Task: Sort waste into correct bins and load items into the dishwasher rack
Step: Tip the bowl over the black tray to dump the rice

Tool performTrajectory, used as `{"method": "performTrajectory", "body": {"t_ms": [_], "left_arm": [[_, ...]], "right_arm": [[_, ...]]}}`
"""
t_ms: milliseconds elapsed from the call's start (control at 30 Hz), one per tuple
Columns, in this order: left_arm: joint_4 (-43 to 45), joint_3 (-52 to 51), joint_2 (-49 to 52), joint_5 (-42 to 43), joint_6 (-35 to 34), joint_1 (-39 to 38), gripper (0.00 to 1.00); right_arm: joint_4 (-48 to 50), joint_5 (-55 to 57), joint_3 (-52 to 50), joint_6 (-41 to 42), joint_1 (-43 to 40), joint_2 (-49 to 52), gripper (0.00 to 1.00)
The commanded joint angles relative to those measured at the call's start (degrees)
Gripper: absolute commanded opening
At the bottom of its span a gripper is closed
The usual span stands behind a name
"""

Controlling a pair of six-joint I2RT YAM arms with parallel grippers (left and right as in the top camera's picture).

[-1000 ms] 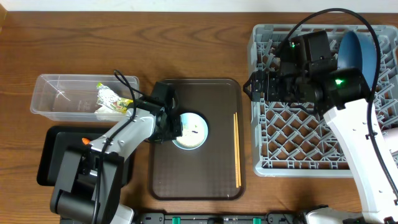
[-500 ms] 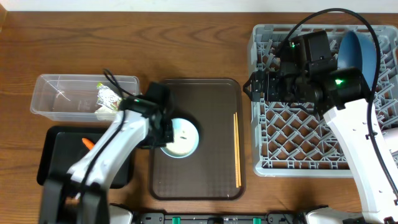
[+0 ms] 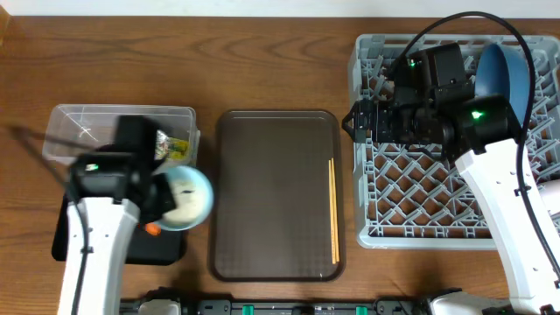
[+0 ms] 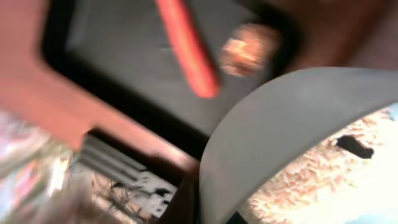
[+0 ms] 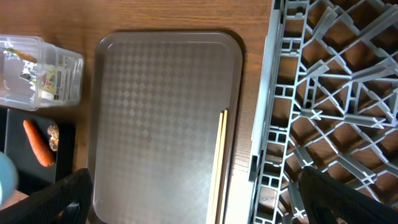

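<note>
My left gripper is shut on the rim of a small bowl, light blue outside and white inside. It holds the bowl tilted over the black tray. White rice grains cling to the bowl's inside. An orange carrot and a brown food scrap lie in the black tray. The crumpled paper with its green-yellow wrapper sits in the clear tub. My right gripper hangs open over the left edge of the grey rack. The chopsticks lie on the brown serving tray. The blue plate stands in the rack.
The rack's left wall runs close beside the serving tray's right rim. A pale object shows at the rack's right edge. The right arm's cable arcs above the rack. Bare wood lies behind the tray and tub.
My left arm has carried the bowl off the brown serving tray, leftward to above the black tray. The right arm has not moved.
</note>
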Motion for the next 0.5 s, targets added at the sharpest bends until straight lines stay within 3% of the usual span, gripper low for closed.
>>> {"method": "performTrajectory", "body": {"t_ms": [0, 167, 467], "left_arm": [[0.09, 1.01, 0.83, -6.43, -0.28, 6.84, 0.06], [0.7, 1.01, 3.39, -15.37, -5.86, 15.41, 0.06], [0.31, 1.01, 11.23, -30.99, -13.33, 21.4, 0.06]], "right_arm": [[-0.02, -0.15, 0.17, 0.37, 0.7, 0.15, 0.99], [-0.02, -0.09, 0.17, -0.63, 0.7, 0.15, 0.99], [0.26, 0.07, 0.17, -0.94, 0.7, 0.15, 0.99]]}}
